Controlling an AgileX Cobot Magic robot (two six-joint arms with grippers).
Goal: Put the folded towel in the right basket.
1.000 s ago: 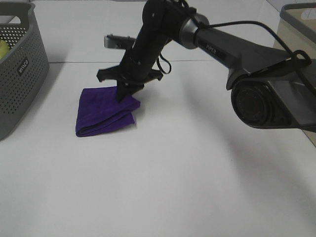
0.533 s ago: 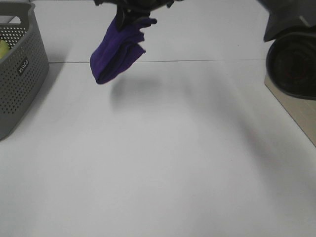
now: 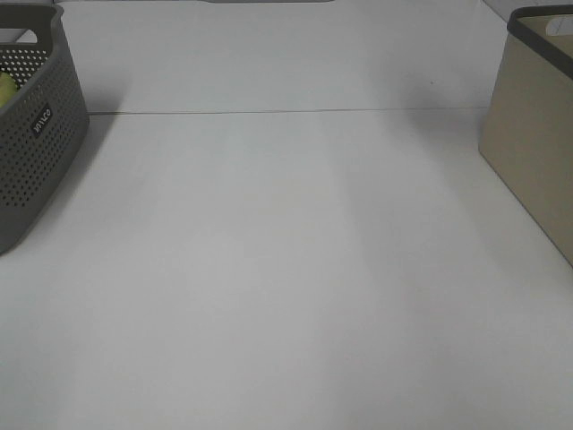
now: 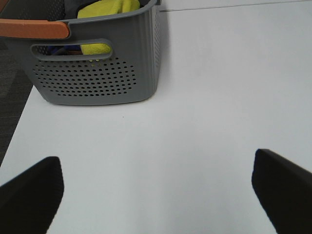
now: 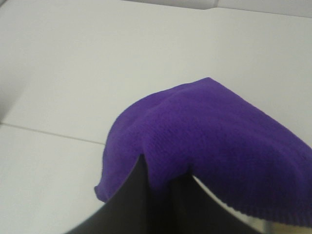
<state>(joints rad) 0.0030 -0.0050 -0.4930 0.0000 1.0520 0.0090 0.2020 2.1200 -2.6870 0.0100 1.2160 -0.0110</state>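
Note:
The purple folded towel (image 5: 214, 141) shows only in the right wrist view, pinched between the dark fingers of my right gripper (image 5: 161, 187) and hanging above the white table. The towel and the right arm are out of the high view. The right basket (image 3: 537, 143), beige with a dark rim, stands at the right edge of the high view. My left gripper (image 4: 156, 195) is open and empty, its two dark fingertips (image 4: 29, 190) well above the table near the grey basket.
A grey perforated basket (image 3: 36, 134) stands at the left edge; in the left wrist view (image 4: 97, 73) it holds yellow cloth and has an orange handle. The white table (image 3: 286, 269) spreads between the two baskets.
My right gripper lifted the purple towel off the table, carried it upward, and has left the high view with it.

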